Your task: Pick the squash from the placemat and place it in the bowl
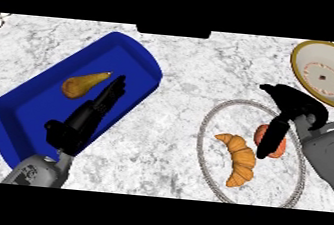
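Step in hand: grasp approach; squash not yet held. The squash (82, 84) lies on the round placemat, by the right robot hand; contact cannot be confirmed. The left robot hand is open, fingers (111, 92) straight, nothing held. Recommended procedure: shift the hand slightly left so the squash body sits between thumb and fingers, lower w/ the hand open, then close across the wide end, not the neck, since the taper may let it slip out. Lift clear of the placemat before traversing. The bowl (305, 59) stands just beyond the right robot hand (293, 108). That hand hangs over the round placemat (206, 138) w/ a croissant (240, 158) and the squash; whether it is open or closed cannot be told. Use it for the carry to the bowl. Release only w/ the squash over the bowl centre.
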Robot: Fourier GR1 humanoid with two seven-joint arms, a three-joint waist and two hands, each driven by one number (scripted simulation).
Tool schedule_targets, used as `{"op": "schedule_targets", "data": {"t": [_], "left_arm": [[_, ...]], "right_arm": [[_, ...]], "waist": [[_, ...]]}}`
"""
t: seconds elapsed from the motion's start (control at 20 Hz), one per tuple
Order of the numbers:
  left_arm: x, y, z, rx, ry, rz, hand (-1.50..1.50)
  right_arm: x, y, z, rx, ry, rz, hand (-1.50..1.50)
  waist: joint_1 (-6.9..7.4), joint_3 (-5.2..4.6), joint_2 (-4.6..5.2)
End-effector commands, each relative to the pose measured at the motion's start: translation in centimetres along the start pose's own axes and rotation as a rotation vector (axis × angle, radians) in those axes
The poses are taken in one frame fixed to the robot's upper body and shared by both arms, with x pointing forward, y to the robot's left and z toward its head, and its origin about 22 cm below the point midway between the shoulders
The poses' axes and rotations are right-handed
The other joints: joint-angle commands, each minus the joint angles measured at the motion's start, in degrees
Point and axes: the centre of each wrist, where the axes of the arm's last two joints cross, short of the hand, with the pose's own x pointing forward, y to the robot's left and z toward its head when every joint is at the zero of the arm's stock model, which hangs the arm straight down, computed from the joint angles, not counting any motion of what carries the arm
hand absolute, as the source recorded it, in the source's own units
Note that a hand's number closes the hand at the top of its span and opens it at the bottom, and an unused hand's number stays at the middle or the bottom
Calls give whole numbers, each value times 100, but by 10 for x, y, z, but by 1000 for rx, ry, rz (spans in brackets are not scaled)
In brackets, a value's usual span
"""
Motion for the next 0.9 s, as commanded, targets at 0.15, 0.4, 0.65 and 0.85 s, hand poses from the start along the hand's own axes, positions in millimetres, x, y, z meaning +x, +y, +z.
{"op": "schedule_targets", "data": {"t": [0.15, 0.4, 0.65, 0.85], "left_arm": [[-5, 14, 1, -4, -5, 16, 0], [-2, -1, 1, 5, 1, 5, 0], [14, -12, -8, 16, -14, 3, 0], [-2, -2, 1, 2, -5, 2, 0]], "right_arm": [[12, 9, -3, -26, 147, 100, -150], [21, 21, 14, -101, 139, 127, -150], [9, 43, 5, -163, 145, 170, -150], [14, 56, 0, -202, 185, 166, -150]], "waist": [[-43, 7, 11], [-63, 7, -7], [-67, 11, -3], [-51, 9, 1]]}}
